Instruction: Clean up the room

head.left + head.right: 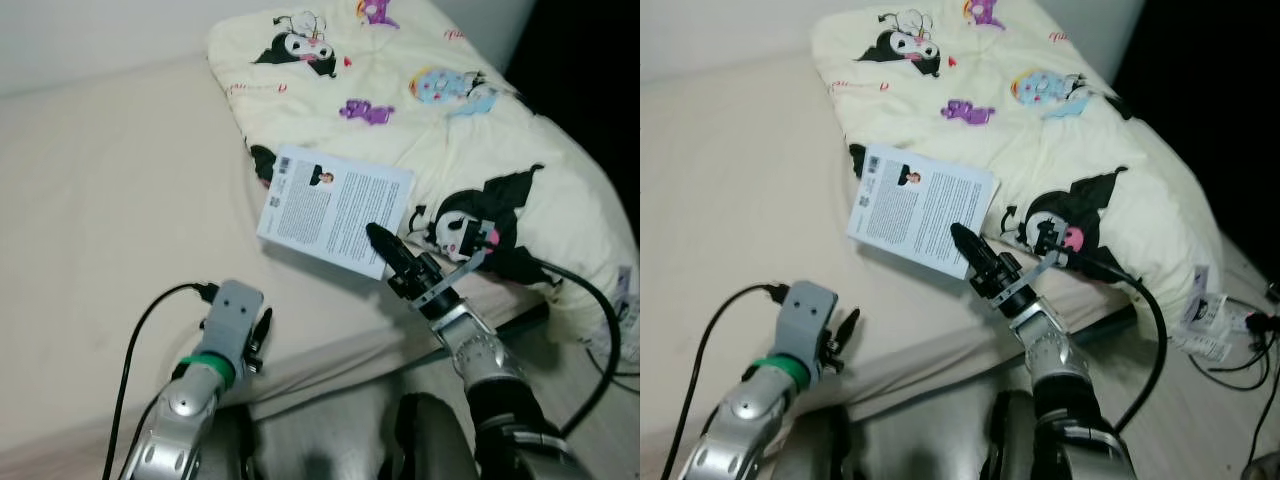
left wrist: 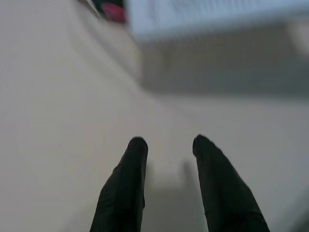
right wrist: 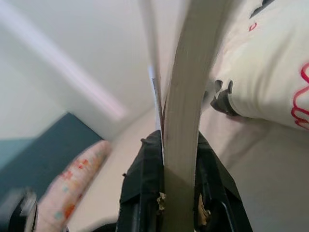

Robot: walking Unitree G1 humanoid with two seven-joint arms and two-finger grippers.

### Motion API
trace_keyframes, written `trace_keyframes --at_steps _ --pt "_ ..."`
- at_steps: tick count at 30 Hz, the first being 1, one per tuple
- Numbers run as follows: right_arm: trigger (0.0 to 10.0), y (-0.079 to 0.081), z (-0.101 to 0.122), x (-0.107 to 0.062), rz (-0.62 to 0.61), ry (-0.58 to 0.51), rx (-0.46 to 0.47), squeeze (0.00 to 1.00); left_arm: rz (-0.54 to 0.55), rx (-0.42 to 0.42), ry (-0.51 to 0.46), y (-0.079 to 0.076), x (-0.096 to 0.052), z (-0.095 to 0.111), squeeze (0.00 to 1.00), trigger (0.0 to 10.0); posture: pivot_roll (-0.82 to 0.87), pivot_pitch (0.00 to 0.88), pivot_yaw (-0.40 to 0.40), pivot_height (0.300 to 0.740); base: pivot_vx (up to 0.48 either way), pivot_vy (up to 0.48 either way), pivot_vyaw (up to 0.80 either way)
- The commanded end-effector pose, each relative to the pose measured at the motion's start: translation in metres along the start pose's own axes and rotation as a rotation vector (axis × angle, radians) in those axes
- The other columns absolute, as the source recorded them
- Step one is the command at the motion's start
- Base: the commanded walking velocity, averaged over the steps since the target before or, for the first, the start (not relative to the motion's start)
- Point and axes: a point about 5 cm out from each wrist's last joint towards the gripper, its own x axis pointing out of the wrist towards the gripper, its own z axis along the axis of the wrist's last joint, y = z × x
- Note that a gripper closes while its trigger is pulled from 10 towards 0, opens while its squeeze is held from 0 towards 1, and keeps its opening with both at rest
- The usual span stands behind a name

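Book (image 1: 335,212) pinched at its near edge by right gripper (image 1: 383,243) (lifting off bed (image 1: 110,210), likely) | left gripper (image 2: 166,159) parted, empty, over sheet

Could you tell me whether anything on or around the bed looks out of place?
The book is the odd one: back cover up, it is held up askew, clear of the crumpled cartoon-print comforter, and the right hand is shut on its near edge. Cables and a tag lie loose on the floor beside the bed.
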Motion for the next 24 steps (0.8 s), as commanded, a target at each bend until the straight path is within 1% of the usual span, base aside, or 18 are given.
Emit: trace_keyframes --at_steps 1,2,3,4,5,6,9,10,11,12,14,15,16,17,19,20,24 --pt "0.0 0.003 -0.002 -0.005 -0.039 -0.001 -0.071 0.00 0.038 -0.022 0.004 0.006 -0.004 -0.003 0.00 10.0 -0.02 0.139 0.056 0.575 0.000 0.000 0.00" --pt "6.0 0.003 -0.003 -0.009 -0.078 0.003 -0.115 0.00 0.060 -0.030 -0.012 0.010 -0.003 0.001 0.00 10.0 -0.02 0.139 0.056 0.575 0.000 0.000 0.00" --pt "6.0 0.005 -0.006 -0.017 -0.117 0.028 -0.180 0.00 0.092 -0.044 -0.036 0.017 -0.002 0.007 0.00 10.0 -0.03 0.123 0.043 0.575 0.000 0.000 0.00" --pt "10.0 0.006 -0.008 -0.026 -0.167 0.028 -0.208 0.00 0.123 -0.055 -0.059 0.023 -0.002 0.013 0.00 10.0 -0.04 0.115 0.040 0.575 0.000 0.000 0.00" --pt "10.0 0.007 -0.009 -0.030 -0.194 0.027 -0.217 0.00 0.140 -0.061 -0.072 0.027 -0.002 0.016 0.00 10.0 -0.04 0.115 0.040 0.575 0.000 0.000 0.00" --pt "10.0 0.008 -0.009 -0.036 -0.230 0.036 -0.278 0.00 0.154 -0.067 -0.086 0.031 -0.001 0.020 0.00 10.0 -0.05 0.096 0.034 0.575 0.000 0.000 0.00" --pt "10.0 0.012 -0.006 -0.039 -0.281 0.027 -0.382 0.00 0.160 -0.077 -0.102 0.034 0.001 0.025 0.00 10.0 -0.06 0.070 0.033 0.575 0.000 0.000 0.00" --pt "10.0 0.014 -0.004 -0.037 -0.286 0.032 -0.427 0.00 0.155 -0.081 -0.110 0.033 0.001 0.027 0.00 10.0 -0.06 0.064 0.033 0.575 0.000 0.000 0.00" --pt "10.0 0.014 -0.004 -0.037 -0.286 0.032 -0.427 0.00 0.155 -0.081 -0.110 0.033 0.001 0.027 0.00 10.0 -0.06 0.064 0.033 0.575 0.000 0.000 0.00" --pt "10.0 0.017 -0.003 -0.036 -0.291 0.040 -0.459 0.00 0.152 -0.084 -0.115 0.033 0.002 0.028 0.00 10.0 -0.06 0.060 0.034 0.575 0.000 0.000 0.00" --pt "10.0 0.020 0.001 -0.033 -0.296 0.025 -0.473 0.00 0.145 -0.088 -0.122 0.031 0.004 0.031 0.00 10.0 -0.07 0.051 0.034 0.575 0.000 0.000 0.00" --pt "10.0 0.024 0.010 -0.024 -0.281 -0.002 -0.524 0.00 0.132 -0.095 -0.135 0.026 0.009 0.034 0.00 10.0 -0.07 0.037 0.029 0.575 0.000 0.000 0.00" --pt "10.0 0.024 0.010 -0.024 -0.281 -0.002 -0.524 0.00 0.132 -0.095 -0.135 0.026 0.009 0.034 0.00 10.0 -0.07 0.037 0.029 0.575 0.000 0.000 0.00" --pt "10.0 0.025 0.013 -0.021 -0.272 -0.013 -0.545 0.00 0.128 -0.098 -0.138 0.024 0.010 0.035 0.00 10.0 -0.07 0.036 0.028 0.575 0.000 0.000 0.00" --pt "10.0 0.024 0.019 -0.017 -0.301 -0.023 -0.616 0.00 0.124 -0.107 -0.142 0.021 0.013 0.036 0.00 10.0 -0.07 0.030 0.024 0.585 0.000 0.000 0.00" --pt "10.0 0.025 0.021 -0.016 -0.306 -0.029 -0.634 0.00 0.124 -0.111 -0.142 0.019 0.014 0.036 0.00 10.0 -0.07 0.027 0.023 0.590 0.000 0.000 0.00" --pt "10.0 0.025 0.023 -0.015 -0.326 -0.037 -0.649 0.00 0.120 -0.126 -0.144 0.015 0.016 0.037 0.00 10.0 -0.07 0.022 0.016 0.605 0.000 0.000 0.00"
